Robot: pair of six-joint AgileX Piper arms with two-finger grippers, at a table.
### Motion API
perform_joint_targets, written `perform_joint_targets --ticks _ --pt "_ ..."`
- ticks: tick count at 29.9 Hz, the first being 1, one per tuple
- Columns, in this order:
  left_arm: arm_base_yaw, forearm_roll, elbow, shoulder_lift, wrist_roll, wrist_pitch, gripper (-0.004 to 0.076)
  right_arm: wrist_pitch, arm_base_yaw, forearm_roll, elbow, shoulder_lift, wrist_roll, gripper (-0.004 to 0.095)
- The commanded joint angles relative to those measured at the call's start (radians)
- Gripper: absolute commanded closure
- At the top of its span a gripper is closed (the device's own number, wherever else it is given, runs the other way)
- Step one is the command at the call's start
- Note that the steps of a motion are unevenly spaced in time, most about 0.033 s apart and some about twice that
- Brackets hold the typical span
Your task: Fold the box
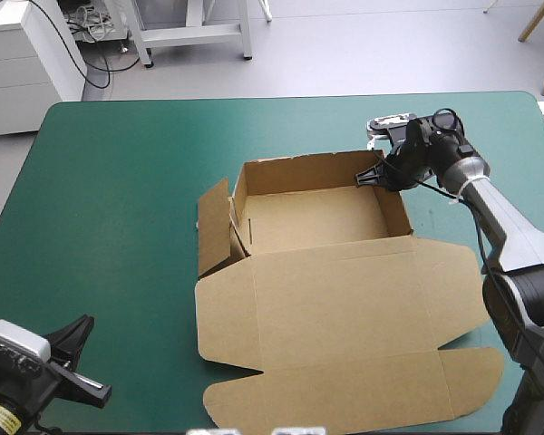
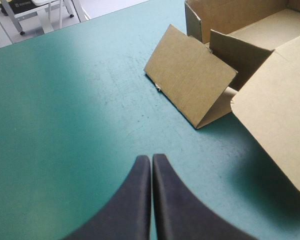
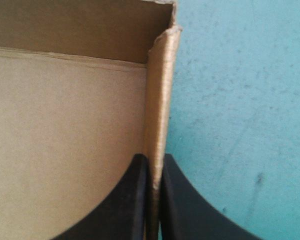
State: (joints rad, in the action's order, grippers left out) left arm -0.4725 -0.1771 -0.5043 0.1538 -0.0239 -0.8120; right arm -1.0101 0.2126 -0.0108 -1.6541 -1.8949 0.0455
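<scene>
High view shows a teal-green table (image 1: 118,181) with the brown box (image 1: 313,217) near its middle, a little to the right. It is a half-made open tray whose longer side runs left to right. Its far wall (image 1: 299,174) and right wall (image 1: 397,210) stand upright, and its lid (image 1: 344,304) lies flat, spread toward the near edge of the table.

The right gripper (image 1: 381,174) is at the tray's far right corner. The right wrist view shows its black fingers clenched on the top edge of the right wall, one finger inside the tray and one outside over the cover. The wall runs straight ahead of the gripper to the corner, where it meets the far wall.

On the tray's left, the left side flap (image 1: 215,227) is not tucked. It leans outward over the table, hinged at the tray's left edge.

The left gripper (image 1: 83,324) is well apart from the box, at the near left corner of the table. Its fingers are pressed together on nothing. From the left wrist view, the leaning flap lies ahead of it and to the right, with bare cover between them.

I judge the left arm the better placed for that flap, as it is on that side and free. Nothing lies in its way, though the near left corner of the lid reaches out beside its line of approach
</scene>
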Motion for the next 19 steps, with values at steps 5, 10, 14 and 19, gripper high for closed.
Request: perform_joint_targets --ticks 5,10,14,19 --pt "0.003 -0.017 -0.021 -0.005 -0.016 0.02 0.0731 -0.159 0.001 0.011 -0.145 0.016 0.037 0.0712" --pt "0.003 0.006 -0.021 -0.005 -0.017 0.01 0.0731 -0.159 0.001 0.011 -0.196 0.097 0.037 0.0515" --pt "0.003 0.006 -0.021 -0.005 -0.017 -0.007 0.0731 -0.159 0.001 0.011 -0.196 0.184 0.037 0.0441" --pt "0.003 0.009 -0.021 -0.005 -0.017 -0.016 0.0731 -0.159 0.001 0.011 -0.192 0.279 0.037 0.0438"
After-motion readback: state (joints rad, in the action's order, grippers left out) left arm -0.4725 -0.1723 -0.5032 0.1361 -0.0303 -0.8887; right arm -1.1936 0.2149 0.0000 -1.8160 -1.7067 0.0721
